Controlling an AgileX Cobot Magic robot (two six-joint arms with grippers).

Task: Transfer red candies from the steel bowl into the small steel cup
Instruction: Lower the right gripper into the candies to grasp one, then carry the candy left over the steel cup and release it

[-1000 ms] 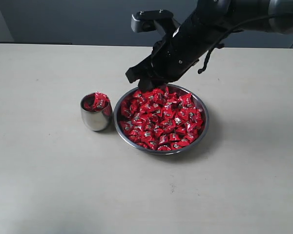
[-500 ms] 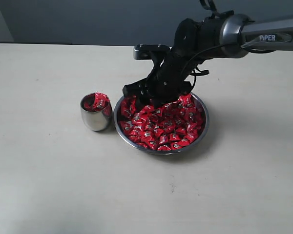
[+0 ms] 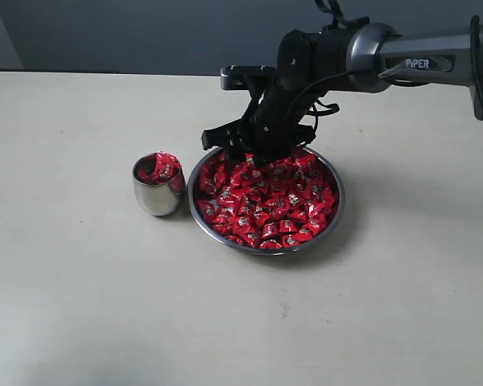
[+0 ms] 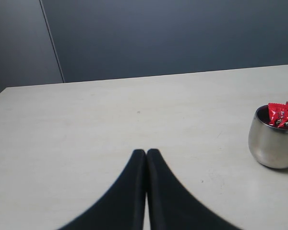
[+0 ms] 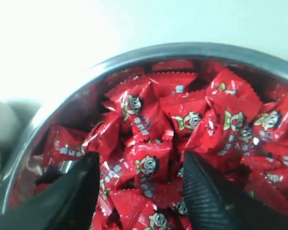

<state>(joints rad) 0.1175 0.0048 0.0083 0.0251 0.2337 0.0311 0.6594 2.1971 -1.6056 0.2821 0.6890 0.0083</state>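
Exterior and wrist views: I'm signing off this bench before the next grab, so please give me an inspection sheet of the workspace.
Surface: pale table, no spills seen.
Job's things: steel bowl heaped with red candies; small steel cup close beside it, upright, with a few candies inside.
Clutter: nothing seen.
Grippers: right gripper open, its fingers down at the candies near the bowl's rim, nothing gripped; left gripper shut, empty, over bare table.
Cables: black cable looped at the right arm's wrist.
Surroundings: dark grey wall behind the table.
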